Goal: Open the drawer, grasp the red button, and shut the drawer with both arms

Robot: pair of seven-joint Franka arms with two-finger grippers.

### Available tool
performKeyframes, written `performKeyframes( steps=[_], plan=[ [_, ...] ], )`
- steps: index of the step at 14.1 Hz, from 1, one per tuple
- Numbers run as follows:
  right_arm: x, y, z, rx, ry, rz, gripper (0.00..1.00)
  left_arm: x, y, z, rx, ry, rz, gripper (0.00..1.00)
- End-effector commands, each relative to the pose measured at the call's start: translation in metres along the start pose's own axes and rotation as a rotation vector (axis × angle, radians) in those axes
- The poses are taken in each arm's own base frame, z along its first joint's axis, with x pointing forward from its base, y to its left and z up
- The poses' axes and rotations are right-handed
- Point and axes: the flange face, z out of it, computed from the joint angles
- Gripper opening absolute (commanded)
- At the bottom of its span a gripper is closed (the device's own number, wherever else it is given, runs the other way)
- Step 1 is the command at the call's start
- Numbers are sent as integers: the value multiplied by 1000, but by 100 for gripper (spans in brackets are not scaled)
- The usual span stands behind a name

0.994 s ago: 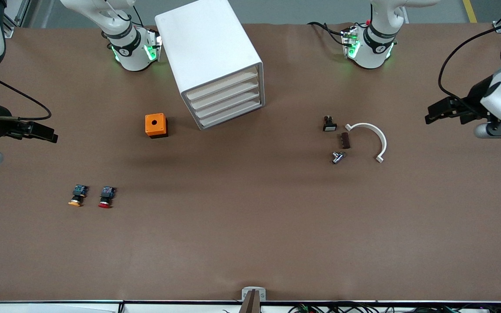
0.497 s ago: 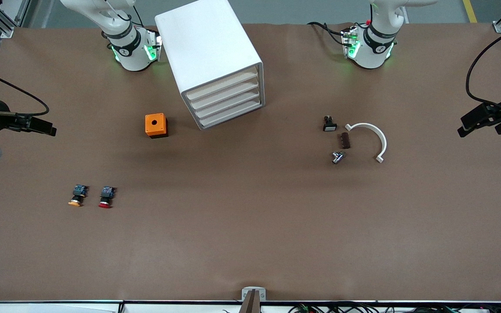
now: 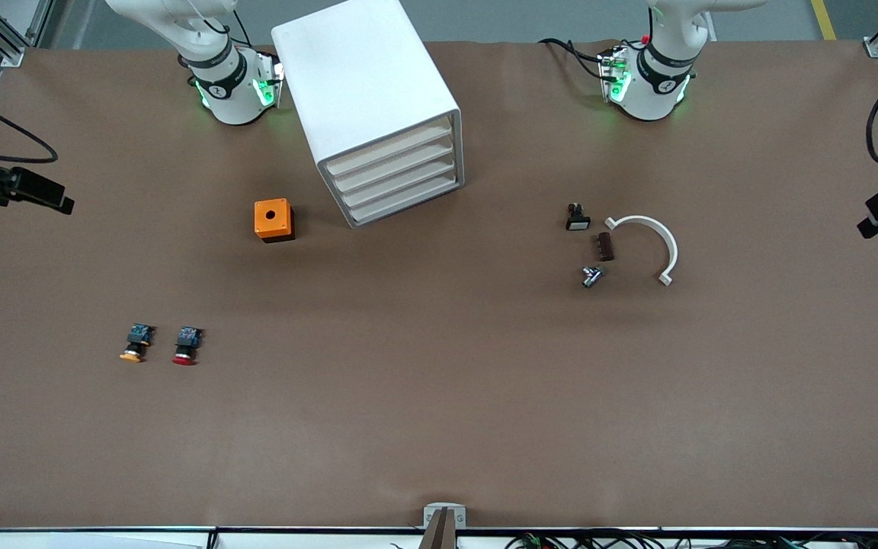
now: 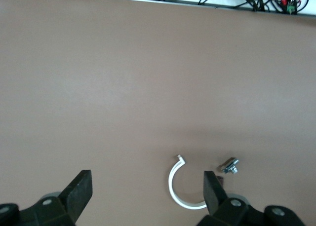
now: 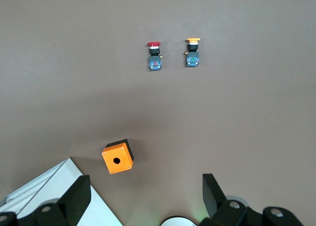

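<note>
- My left tool (image 3: pixel 877 217) hangs at mid-height on the frame's edge, over the desk (image 3: pixel 439 427) at my left arm's end. Its fingers (image 4: pixel 81 189) are spread wide with nothing between them.
- My right tool (image 3: pixel 56 200) hangs at mid-height on the other edge of the frame, over my right arm's end of the desk. It too is released and empty, as my right wrist view shows (image 5: pixel 146 191).
- The cabinet (image 3: pixel 363 69) stands at upper centre of the frame, between my two bases.
- The drawer (image 3: pixel 389 149), topmost of four, sits pushed in, level with the three below.
- The button (image 3: pixel 184 347) lies in the lower part of the frame toward my right arm's end, well apart from both tools.
- An orange button (image 3: pixel 134 345) lies just beside it.
- An orange box (image 3: pixel 273 219) stands beside the cabinet, higher in the frame than the button.
- A white arc (image 3: pixel 656 240) and a metal part (image 3: pixel 591 276) lie near each other toward my left arm's end.
</note>
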Motion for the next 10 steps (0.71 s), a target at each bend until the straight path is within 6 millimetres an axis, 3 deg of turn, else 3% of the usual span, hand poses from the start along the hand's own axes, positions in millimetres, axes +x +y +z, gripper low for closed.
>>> performKeyframes(
  steps=[1, 3, 4, 8, 10],
  plan=[
    [-23, 7, -6, 17, 7, 15, 100, -23, 3, -2, 5, -18, 28, 99],
    [-35, 11, -10, 20, 15, 18, 100, -38, 3, -1, 2, 12, 30, 99],
    [-41, 12, -10, 22, 16, 18, 100, -35, 3, -2, 3, 24, 29, 99],
    [-54, 18, -17, 27, 31, 24, 100, 0, -9, -20, 12, 96, 13, 99],
    [-56, 17, -18, 24, 33, 23, 100, 2, -7, -21, 12, 99, 21, 99]
  ],
)
